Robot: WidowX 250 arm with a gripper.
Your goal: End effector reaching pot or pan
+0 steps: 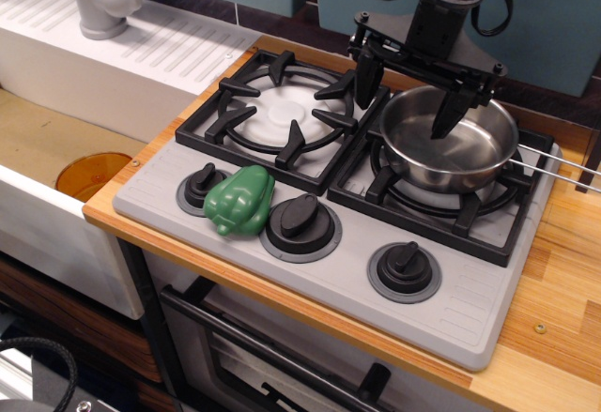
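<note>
Pot [449, 140] of shiny steel sits on the right-hand burner grate [441, 196] of the grey stove [310, 271], behind the knobs [404, 269] and right of the green pepper [240, 200]. Its thin wire handle [556, 160] runs out to the right, so the long axis lies left-right. Above its back-left rim hangs the black gripper [407, 98], fingers spread wide: one inside the pot, one outside the left wall. The arm descends from behind, fingers pointing downward.

Pot [451, 154] on right burner [441, 191]
</note>
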